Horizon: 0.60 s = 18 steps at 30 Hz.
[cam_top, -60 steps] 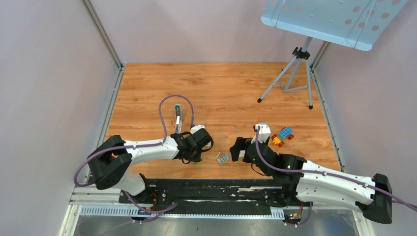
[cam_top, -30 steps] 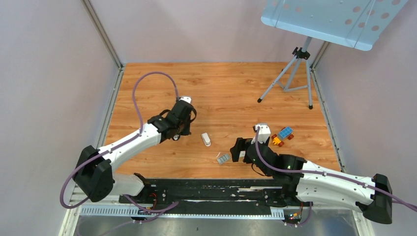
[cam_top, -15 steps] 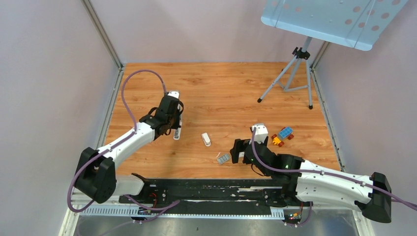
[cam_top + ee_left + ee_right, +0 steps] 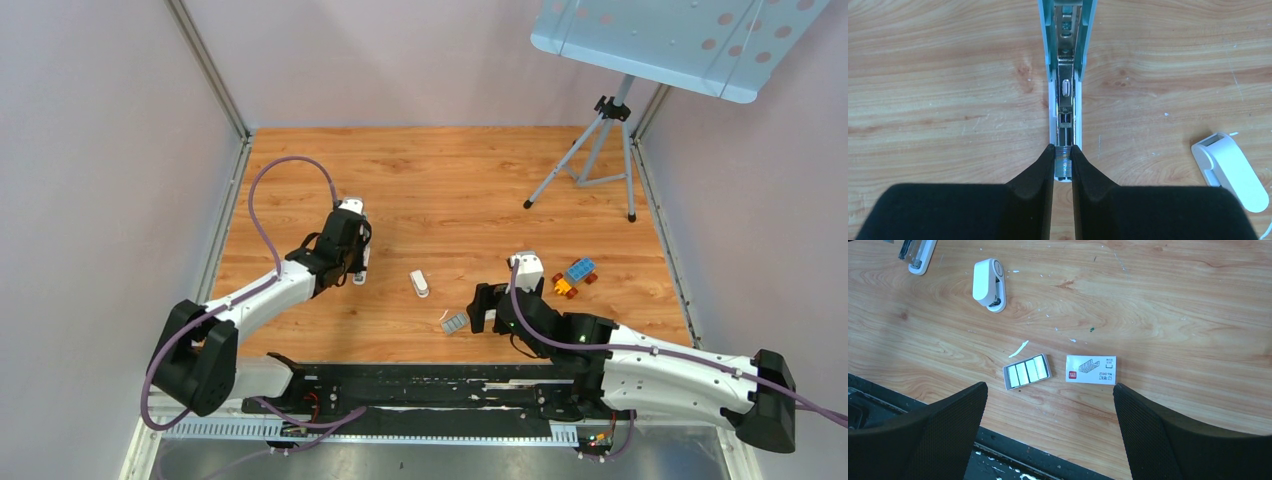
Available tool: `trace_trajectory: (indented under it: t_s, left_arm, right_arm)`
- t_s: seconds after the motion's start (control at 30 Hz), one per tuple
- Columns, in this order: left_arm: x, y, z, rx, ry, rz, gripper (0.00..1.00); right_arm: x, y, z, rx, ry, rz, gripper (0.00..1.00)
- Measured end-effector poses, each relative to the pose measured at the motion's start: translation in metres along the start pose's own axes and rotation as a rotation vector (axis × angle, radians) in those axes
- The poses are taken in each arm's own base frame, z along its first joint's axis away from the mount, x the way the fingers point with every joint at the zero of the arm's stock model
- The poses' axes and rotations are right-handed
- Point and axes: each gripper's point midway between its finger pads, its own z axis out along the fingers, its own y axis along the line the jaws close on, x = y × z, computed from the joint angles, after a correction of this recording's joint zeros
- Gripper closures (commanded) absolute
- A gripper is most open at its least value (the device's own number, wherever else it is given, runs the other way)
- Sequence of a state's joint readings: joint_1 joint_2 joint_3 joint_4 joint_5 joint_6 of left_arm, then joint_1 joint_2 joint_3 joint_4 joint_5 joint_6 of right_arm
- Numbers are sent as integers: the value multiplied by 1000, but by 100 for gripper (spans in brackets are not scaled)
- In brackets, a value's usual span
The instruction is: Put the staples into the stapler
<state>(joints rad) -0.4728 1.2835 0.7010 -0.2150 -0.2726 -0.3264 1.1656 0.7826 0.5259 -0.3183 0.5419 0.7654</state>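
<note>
While the left hand (image 4: 1063, 155), out on the left of the surface (image 4: 450, 170), pinches a tiny strip of staples over the near end of the stapler (image 4: 1066, 75), channel exposed, the right hand (image 4: 1050, 387) hangs spread wide and empty above the staples (image 4: 1027, 372) near the front edge. Gripped by neither hand, the stapler may swivel when the tiny strip goes in.

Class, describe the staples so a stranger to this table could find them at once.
Near the front edge of the wooden table, two small flat things lie side by side before the open right gripper. The staples are the left one: a grey block of pale strips, not the white box with a red mark.
</note>
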Motion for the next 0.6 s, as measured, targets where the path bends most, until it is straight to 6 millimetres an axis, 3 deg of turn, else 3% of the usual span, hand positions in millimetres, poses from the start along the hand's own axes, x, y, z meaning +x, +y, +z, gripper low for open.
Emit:
trace_trajectory:
  t_s: [0.6]
  left_arm:
    - [7,-3,7,20,-2,-5,83]
  right_arm:
    - [3,-1,2,10,11,-2,0]
